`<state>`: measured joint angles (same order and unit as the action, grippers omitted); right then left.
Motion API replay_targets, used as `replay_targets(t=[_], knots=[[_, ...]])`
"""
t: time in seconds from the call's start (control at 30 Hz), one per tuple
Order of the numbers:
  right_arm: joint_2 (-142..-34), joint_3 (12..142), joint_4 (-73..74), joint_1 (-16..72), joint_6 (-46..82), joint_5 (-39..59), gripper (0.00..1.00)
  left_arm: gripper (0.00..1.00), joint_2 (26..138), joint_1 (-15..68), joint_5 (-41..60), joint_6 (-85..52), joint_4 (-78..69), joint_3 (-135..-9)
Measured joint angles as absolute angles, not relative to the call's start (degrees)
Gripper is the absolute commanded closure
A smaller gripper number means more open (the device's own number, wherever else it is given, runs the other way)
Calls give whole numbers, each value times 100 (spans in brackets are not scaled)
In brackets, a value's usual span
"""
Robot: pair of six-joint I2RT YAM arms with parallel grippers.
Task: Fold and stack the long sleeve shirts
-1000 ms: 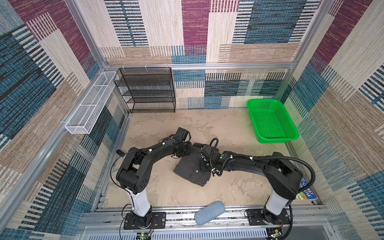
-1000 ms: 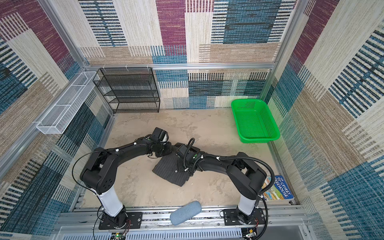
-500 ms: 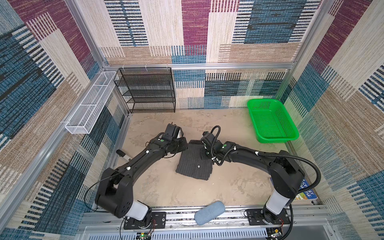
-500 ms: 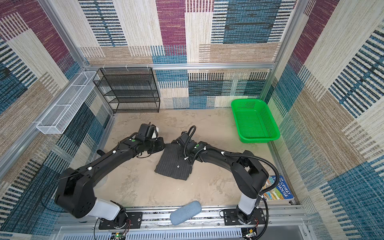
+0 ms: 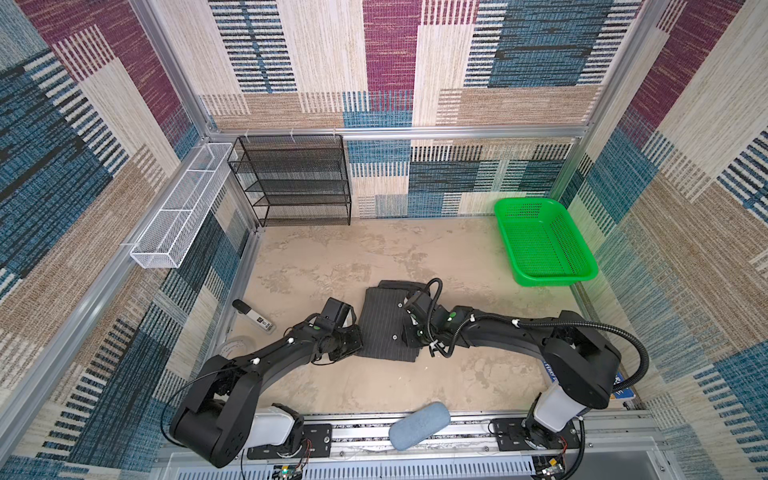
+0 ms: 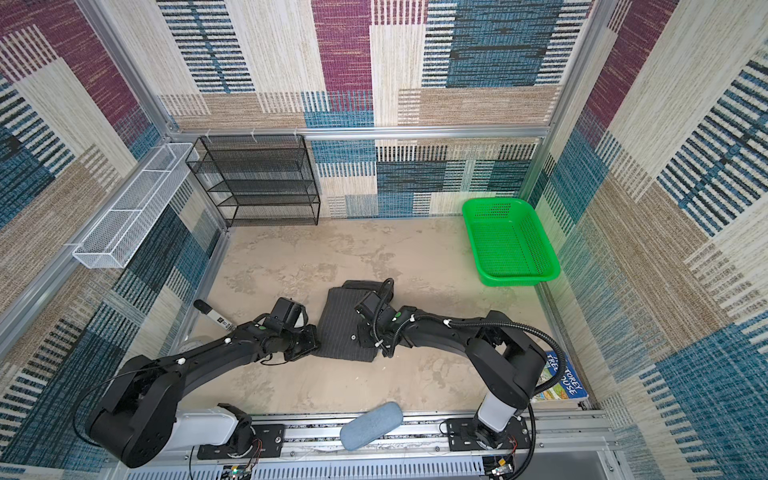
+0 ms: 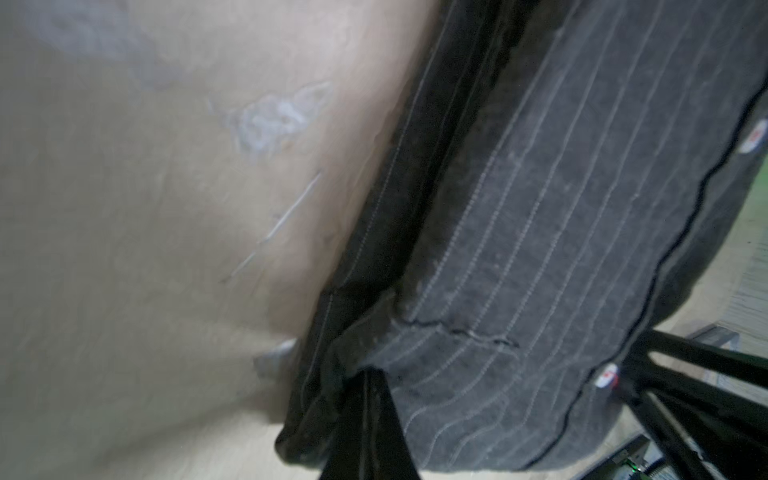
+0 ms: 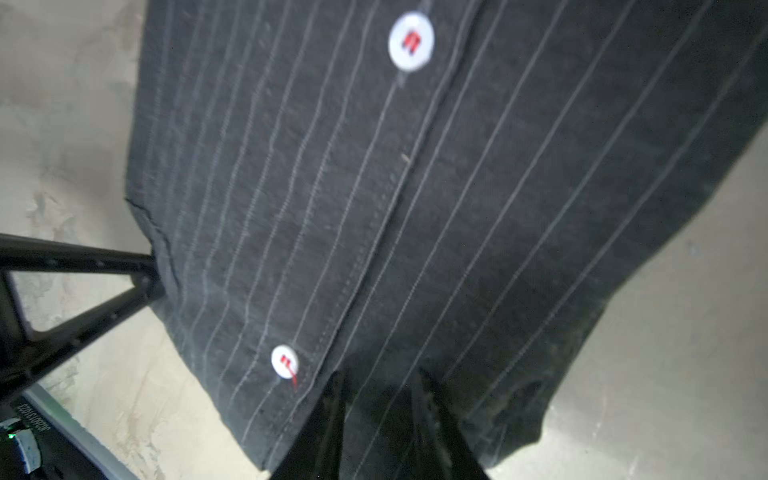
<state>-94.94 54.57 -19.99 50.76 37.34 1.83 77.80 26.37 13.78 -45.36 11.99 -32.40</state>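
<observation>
Charcoal pinstriped long sleeve shirt (image 5: 384, 328), folded into a compact rectangle, lies flat on the tabletop (image 5: 374, 257), well apart from the green basket (image 5: 540, 249) and closer to the arms' bases. At the shirt edge farther from the basket, the left gripper (image 7: 365, 386) has its jaws closed together. At the edge nearer the basket, the right gripper (image 8: 380, 382) has its jaws narrowly parted over the fabric; whether they pinch it cannot be told. White buttons (image 8: 410, 40) face up.
</observation>
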Motion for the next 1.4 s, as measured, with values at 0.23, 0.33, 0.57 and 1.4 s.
replay_targets(t=[0.23,0.33,0.57,1.4], knots=[[-8809,5544,-1986,4995,3850,-1,38,90,7030,2639,1153,-4615,1767,-3465],[-8416,5406,-1955,4768,3896,1,31,87,6558,2637,1035,-4584,2180,-3900],[-7634,4534,-1905,4058,4121,425,18,63,6882,2633,904,-4204,2738,-4646],[-8960,3179,1675,3492,4823,2517,13,86,9400,3103,1079,-3459,2613,-5321]])
